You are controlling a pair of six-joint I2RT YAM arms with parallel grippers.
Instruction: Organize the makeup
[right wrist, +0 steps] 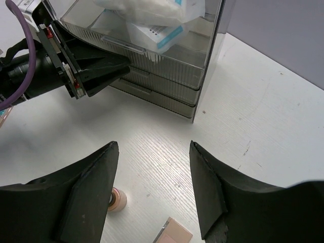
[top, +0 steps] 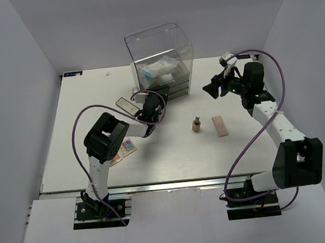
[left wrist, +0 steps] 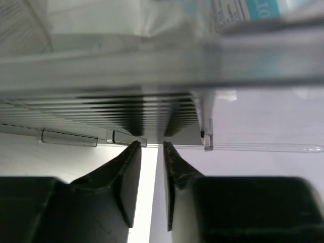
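White surface, plain walls around. Task looks early on. Only white-and-blue packets sit inside the clear drawer box, in its top compartment. Everything else lies loose. The brown bottle stands upright just beside the peach palette, right of centre. The dark-framed case is left of the box. The multicoloured palette and a pink one are partly under the left arm. Left gripper is at the front of a lower drawer with its jaws nearly together and a thin gap between them; cannot tell if they pinch the drawer lip, though opening that drawer is the likely step. Right gripper hovers above the surface near the box, jaws spread wide, nothing in them. Left to do: get a drawer open and put away the bottle, case and palettes.
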